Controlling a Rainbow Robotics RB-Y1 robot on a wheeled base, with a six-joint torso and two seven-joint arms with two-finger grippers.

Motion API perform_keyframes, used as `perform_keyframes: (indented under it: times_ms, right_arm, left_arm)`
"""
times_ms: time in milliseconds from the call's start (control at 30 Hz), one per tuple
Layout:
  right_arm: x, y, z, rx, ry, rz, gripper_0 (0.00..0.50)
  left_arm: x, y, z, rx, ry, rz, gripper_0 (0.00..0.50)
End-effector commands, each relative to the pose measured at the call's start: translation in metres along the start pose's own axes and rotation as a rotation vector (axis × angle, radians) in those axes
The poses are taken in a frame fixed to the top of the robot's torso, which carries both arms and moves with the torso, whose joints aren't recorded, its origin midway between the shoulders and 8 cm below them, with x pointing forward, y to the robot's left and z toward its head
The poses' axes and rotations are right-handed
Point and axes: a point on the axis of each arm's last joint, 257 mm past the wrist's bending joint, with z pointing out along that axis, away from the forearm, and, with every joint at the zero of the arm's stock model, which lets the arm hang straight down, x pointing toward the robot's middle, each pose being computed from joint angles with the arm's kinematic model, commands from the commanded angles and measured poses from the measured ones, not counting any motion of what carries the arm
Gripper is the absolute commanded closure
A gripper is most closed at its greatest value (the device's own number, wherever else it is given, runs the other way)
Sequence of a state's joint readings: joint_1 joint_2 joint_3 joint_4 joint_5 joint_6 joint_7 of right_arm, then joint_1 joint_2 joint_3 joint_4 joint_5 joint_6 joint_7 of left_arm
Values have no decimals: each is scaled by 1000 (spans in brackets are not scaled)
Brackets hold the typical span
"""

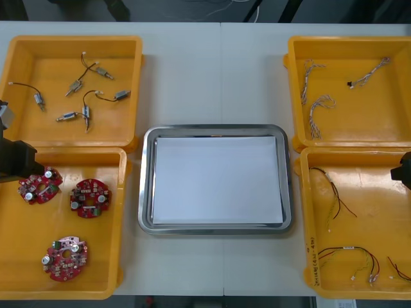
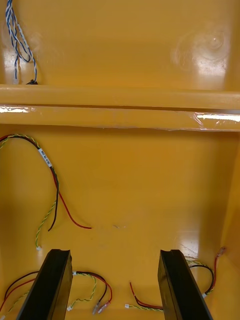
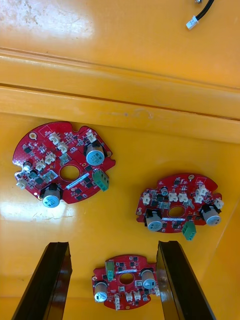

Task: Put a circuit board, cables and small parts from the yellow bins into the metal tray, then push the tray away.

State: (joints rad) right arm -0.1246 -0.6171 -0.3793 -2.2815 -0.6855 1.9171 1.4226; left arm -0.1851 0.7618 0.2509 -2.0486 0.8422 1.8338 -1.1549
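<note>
Three round red circuit boards lie in the near left yellow bin [image 1: 19, 282]: one [image 1: 40, 186] by the far wall, one [image 1: 88, 197] beside it, one [image 1: 65, 258] nearer me. My left arm [image 1: 15, 162] hangs over that bin's far left corner. My left gripper [image 3: 112, 245] is open above the bin floor, and a board [image 3: 125, 285] shows between its fingers, untouched. My right arm [image 1: 403, 170] is at the near right bin [image 1: 359, 160]. The right gripper [image 2: 115, 252] is open over red and yellow cables [image 2: 54, 175], holding nothing. The metal tray [image 1: 146, 179], white inside, sits in the middle.
The far left bin [image 1: 38, 48] holds several small metal parts [image 1: 85, 114] on black leads. The far right bin [image 1: 385, 122] holds twisted blue and white cables [image 1: 316, 109], also seen past the divider wall [image 2: 120, 107]. More red and yellow cables [image 1: 350, 253] lie near the front.
</note>
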Motion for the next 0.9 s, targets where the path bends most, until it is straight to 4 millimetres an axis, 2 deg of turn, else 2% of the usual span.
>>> perform_keyframes:
  times_ms: [33, 900]
  right_arm:
    - [-1, -8, -8, 18, -18, 39, 0]
    - [-1, -8, -8, 18, -18, 39, 0]
  left_arm:
    - [-21, 12, -22, -30, -51, 27, 0]
    - [-21, 12, -22, -30, -51, 27, 0]
